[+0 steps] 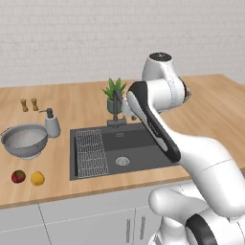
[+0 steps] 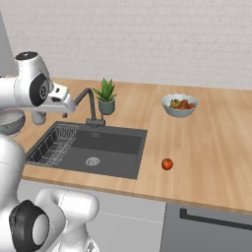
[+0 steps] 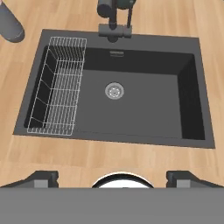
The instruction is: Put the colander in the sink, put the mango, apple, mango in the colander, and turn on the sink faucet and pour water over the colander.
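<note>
Over the sink: gripper (image 3: pixel 112 177) hangs above the basin looking straight down, two dark finger tips spread far apart at the bottom of the hand view, jaws released, nothing between them.
Sink: dark grey rectangular basin (image 1: pixel 139 143) (image 2: pixel 115 142) (image 3: pixel 144 109) set in the wooden counter (image 1: pixel 67 103), nothing in it but the fittings.
Drain: round metal drain (image 3: pixel 114 91) near the middle of the basin floor.
Rack: wire grid rack (image 1: pixel 91 153) (image 3: pixel 59 85) along the left side of the sink in the left base view.
Faucet: slim dark sink faucet (image 1: pixel 116 107) (image 2: pixel 88 106) (image 3: pixel 114 19) on the rear rim, spout bent over the basin; no water seen.
Colander: grey perforated colander (image 1: pixel 24 140) on the counter left of the sink, well apart from the gripper, upright.
Fruit left: red-green fruit (image 1: pixel 18 176) and yellow fruit (image 1: pixel 37 178) side by side on the counter in front of the colander, near the front edge; which is mango cannot tell.
Fruit right: small red fruit (image 2: pixel 167 164) on the counter right of the sink.
Bowl: pale bowl (image 2: pixel 179 106) heaped with fruit, further back on the right.
Soap pump: grey bottle (image 1: pixel 51 124) between colander and sink.
Plant: small potted plant (image 1: pixel 114 93) (image 2: pixel 106 96) just beside the faucet.
Shakers: two small wooden shakers (image 1: pixel 28 105) at back left.
</note>
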